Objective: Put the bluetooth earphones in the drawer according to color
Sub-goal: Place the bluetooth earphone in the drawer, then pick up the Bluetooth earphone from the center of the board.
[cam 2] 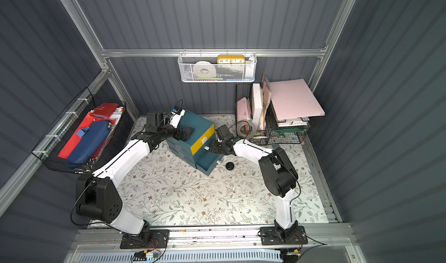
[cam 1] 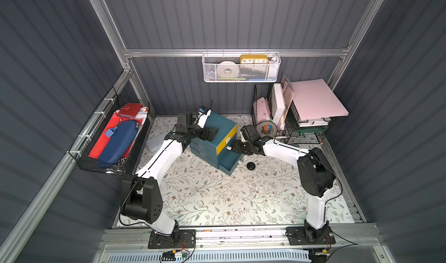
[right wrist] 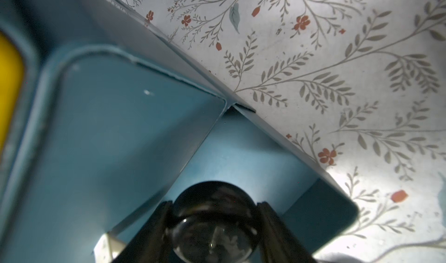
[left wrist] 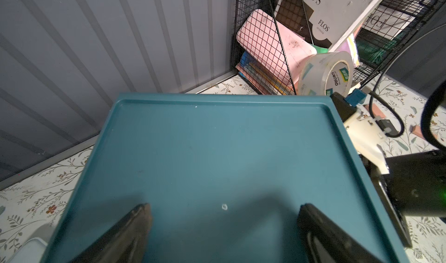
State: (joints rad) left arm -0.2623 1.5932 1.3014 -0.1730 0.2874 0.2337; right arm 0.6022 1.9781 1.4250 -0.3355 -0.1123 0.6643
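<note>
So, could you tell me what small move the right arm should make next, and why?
Probably open the right gripper and let go. Its fingers are closed on a black earphone case, which hangs over the inside of the pulled-out teal drawer, so it should drop in. The left gripper, open, is over the cabinet top.

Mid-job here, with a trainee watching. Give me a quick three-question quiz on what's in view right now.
1. True or false: the left tool is shut on the cabinet top.
2. What does the right tool grip? A) a white case B) the black earphone case C) a tape roll
3. Fill in: the second black case lies on the ____.
Key: 1 false, its fingers stand wide apart above the top. 2 B. 3 table.
</note>
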